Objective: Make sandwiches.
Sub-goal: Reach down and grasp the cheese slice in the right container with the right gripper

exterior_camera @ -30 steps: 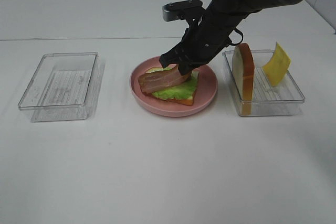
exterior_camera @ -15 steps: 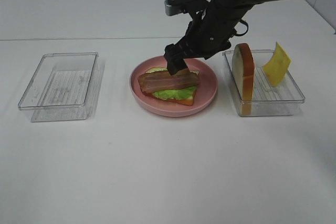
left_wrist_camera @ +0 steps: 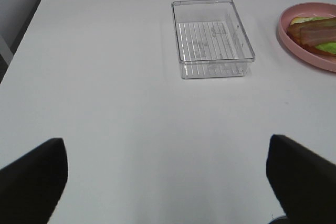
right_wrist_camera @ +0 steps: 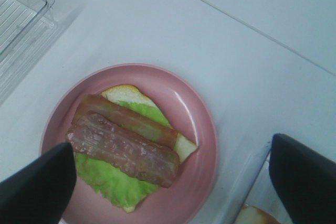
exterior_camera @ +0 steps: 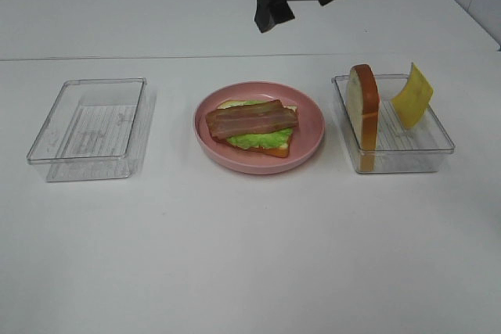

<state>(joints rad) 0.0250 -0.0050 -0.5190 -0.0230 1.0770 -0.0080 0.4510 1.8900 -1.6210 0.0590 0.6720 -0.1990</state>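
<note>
Three layers stacked, brown bacon strips (exterior_camera: 252, 120) topmost; our right hand (exterior_camera: 270, 9) hangs wide and empty. Next, we judge: fetch the yellow cheese square (exterior_camera: 412, 96).

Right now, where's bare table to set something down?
Front of the table is bare, all along the row. Strip between left tray and plate is open. Plate to right tray is tight; that tray holds bread and cheese.

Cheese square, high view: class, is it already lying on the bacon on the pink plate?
No: the cheese square leans inside the right clear tray, beside the upright bread slice, not on the bacon.
</note>
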